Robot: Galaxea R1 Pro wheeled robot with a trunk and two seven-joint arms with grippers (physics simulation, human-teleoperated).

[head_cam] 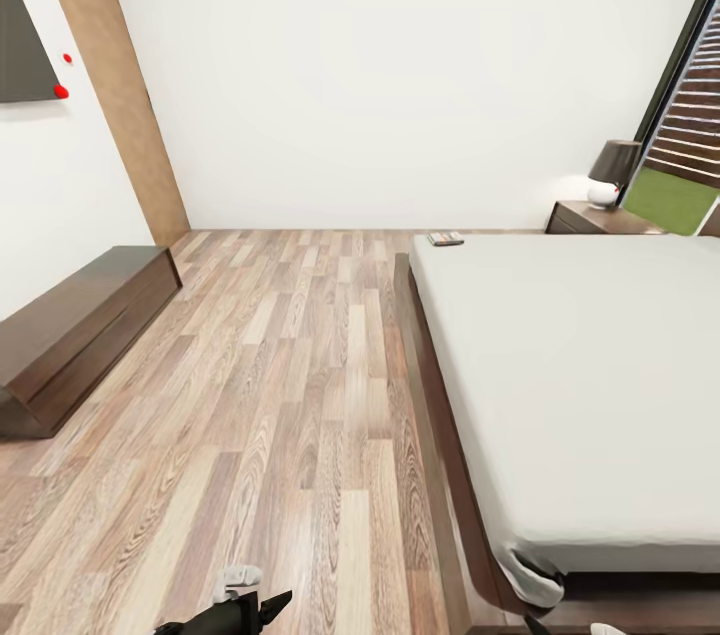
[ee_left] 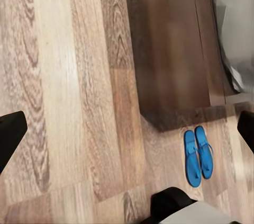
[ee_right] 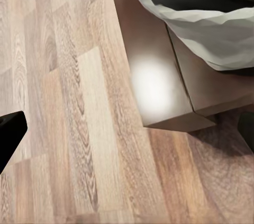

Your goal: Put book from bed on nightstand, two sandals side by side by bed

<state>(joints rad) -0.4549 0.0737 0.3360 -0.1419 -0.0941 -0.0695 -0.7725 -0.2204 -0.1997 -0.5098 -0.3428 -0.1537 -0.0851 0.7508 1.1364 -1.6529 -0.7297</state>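
Wood-plank floor (head_cam: 300,395) fills most of the head view, w/ the bed (head_cam: 580,385) along its right side: pale mattress on a dark brown frame. Book (head_cam: 446,238) lies flat on the far corner of the mattress, right at the edge nearest the back wall. Nightstand (head_cam: 590,218) stands beyond the bed's far corner by the wall, carrying a lamp (head_cam: 611,172) w/ dark shade & white base. Long low dark cabinet (head_cam: 80,330) runs along the left wall.

Left wrist view: the two sandals (ee_left: 198,157), bright blue, lie side by side & touching on the floor, just off the corner of the bed frame, apart from it. Left claw (ee_left: 127,128) is spread wide, black fingertips (ee_left: 10,134) at either edge of that view, nothing between them.

Right wrist view: right claw (ee_right: 129,128) also looks spread, pinching nothing, over floor near the frame corner w/ the rumpled mattress edge above it.
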